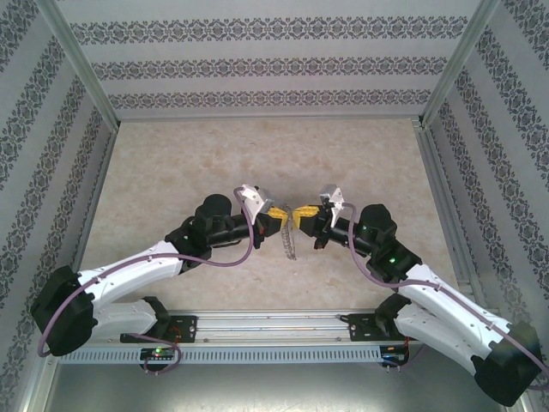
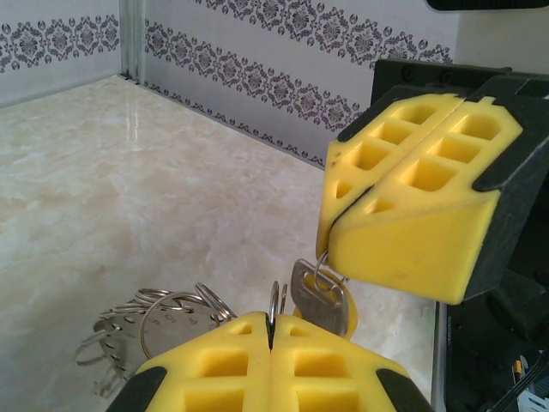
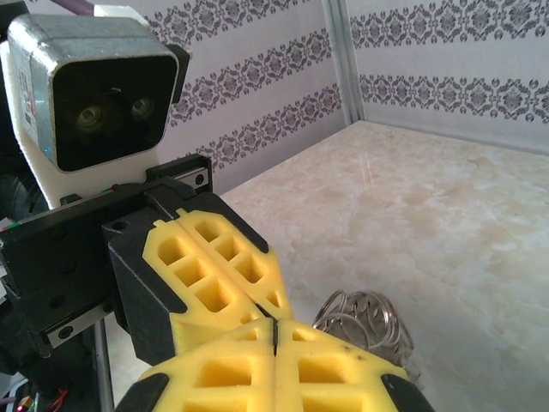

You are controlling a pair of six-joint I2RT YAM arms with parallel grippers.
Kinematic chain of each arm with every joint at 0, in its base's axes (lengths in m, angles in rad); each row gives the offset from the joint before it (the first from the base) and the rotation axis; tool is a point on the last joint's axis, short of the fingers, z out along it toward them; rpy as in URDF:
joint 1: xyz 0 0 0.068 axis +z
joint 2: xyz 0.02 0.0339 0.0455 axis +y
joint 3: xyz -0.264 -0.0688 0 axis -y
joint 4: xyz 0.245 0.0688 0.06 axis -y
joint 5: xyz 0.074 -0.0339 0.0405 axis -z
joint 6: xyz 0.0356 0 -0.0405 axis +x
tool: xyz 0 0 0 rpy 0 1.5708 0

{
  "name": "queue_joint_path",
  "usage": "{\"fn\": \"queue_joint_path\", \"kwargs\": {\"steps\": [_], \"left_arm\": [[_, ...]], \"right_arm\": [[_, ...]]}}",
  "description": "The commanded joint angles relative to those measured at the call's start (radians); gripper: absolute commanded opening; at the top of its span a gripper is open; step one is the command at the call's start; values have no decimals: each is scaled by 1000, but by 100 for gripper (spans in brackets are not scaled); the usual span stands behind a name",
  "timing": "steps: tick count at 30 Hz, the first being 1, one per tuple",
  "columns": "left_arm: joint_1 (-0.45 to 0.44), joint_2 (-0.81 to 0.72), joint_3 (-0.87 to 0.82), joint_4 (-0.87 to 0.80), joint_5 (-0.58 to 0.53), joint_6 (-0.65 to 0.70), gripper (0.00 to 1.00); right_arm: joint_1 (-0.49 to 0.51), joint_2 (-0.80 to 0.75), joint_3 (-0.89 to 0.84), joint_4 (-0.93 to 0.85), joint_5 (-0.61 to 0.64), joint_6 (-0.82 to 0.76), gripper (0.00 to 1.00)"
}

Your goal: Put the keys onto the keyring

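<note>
Left gripper (image 2: 270, 330): clamped shut on a thin loop of the keyring (image 2: 120, 330), presenting the wire to the other hand.
Right gripper (image 2: 328, 236): pinched shut on the key (image 2: 319, 296), tip to tip with the left, seemingly to thread it on.
Key: small and silvery with a yellow-orange head, hanging just under the right fingertips.
Keyring: bundle of thin silvery loops, dangling beside and below the left fingers.

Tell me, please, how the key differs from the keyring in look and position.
The key is one small flat piece with a yellow-orange part; the keyring is a larger bundle of thin silvery loops. The key hangs at the tips of the right gripper; the keyring fans out beside the left gripper. Both show silvery metal.
</note>
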Motion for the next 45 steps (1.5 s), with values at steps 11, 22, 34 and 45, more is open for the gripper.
{"fn": "queue_joint_path", "kwargs": {"steps": [11, 22, 34, 45], "left_arm": [[-28, 10, 46, 75, 29, -4, 0], [-37, -11, 39, 107, 57, -9, 0], [-38, -55, 32, 126, 45, -10, 0], [-38, -47, 39, 109, 30, 2, 0]], "right_arm": [[28, 34, 50, 27, 5, -38, 0], [12, 45, 43, -6, 77, -73, 0], [-55, 32, -11, 8, 50, -38, 0], [-76, -31, -4, -6, 26, -13, 0]]}}
